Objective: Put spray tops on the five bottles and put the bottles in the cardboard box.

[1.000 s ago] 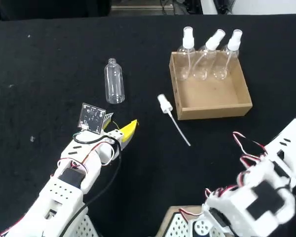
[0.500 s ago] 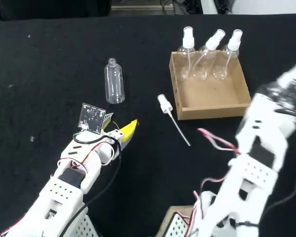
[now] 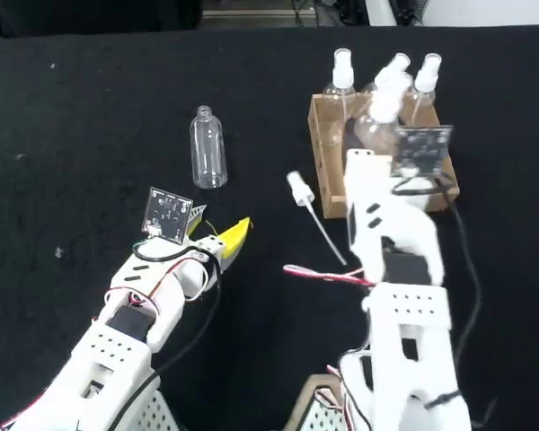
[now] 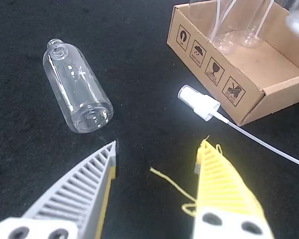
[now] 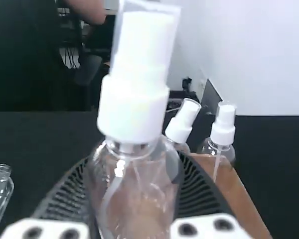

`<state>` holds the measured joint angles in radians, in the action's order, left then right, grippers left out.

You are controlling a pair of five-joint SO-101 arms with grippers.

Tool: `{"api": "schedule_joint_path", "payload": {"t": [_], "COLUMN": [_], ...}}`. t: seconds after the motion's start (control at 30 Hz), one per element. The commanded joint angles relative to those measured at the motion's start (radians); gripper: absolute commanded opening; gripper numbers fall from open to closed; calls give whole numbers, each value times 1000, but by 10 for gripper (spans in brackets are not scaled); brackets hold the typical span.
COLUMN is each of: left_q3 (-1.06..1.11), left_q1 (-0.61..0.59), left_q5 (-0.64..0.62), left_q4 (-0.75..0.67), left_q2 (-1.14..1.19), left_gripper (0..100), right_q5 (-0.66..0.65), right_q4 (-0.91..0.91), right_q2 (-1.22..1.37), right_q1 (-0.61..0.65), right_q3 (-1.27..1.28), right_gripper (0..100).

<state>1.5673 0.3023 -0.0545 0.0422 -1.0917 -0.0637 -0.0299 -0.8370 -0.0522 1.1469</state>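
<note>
An uncapped clear bottle [image 3: 208,149] [image 4: 77,92] lies on the black table. A loose spray top [image 3: 300,190] [image 4: 199,102] with its long tube lies beside the cardboard box [image 3: 320,157] [image 4: 219,84]. Three capped bottles [image 3: 342,72] lean at the box's far wall. My right gripper [image 3: 377,135] [image 5: 134,189] is shut on a fourth capped bottle [image 3: 384,99] [image 5: 137,109], held upright over the box. My left gripper [image 3: 217,226] [image 4: 158,144] is open just above the table, a short way from the uncapped bottle and the loose top.
Black cloth covers the table [image 3: 81,117], with free room left of the uncapped bottle. Red and white wires [image 3: 328,274] trail from the right arm beside the spray top's tube. The arm bases [image 3: 332,409] stand at the near edge.
The right arm swung from the near right corner up and over the cardboard box, carrying the capped bottle. The left arm has not moved.
</note>
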Motion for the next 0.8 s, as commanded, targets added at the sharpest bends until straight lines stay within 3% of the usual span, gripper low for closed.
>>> {"api": "schedule_joint_path", "payload": {"t": [0.0,0.43,0.77], "left_q3": [-16,-21,-25], "left_q1": [8,8,8], "left_q5": [6,6,6], "left_q4": [-23,-23,-23], "left_q2": [-18,-18,-11], "left_gripper": [252,252,252], "right_q5": [5,5,5], "right_q4": [167,374,632], "right_q2": [111,414,639], "right_q1": [21,18,21], "right_q3": [-1,-5,-5], "right_gripper": [11,11,11]}}
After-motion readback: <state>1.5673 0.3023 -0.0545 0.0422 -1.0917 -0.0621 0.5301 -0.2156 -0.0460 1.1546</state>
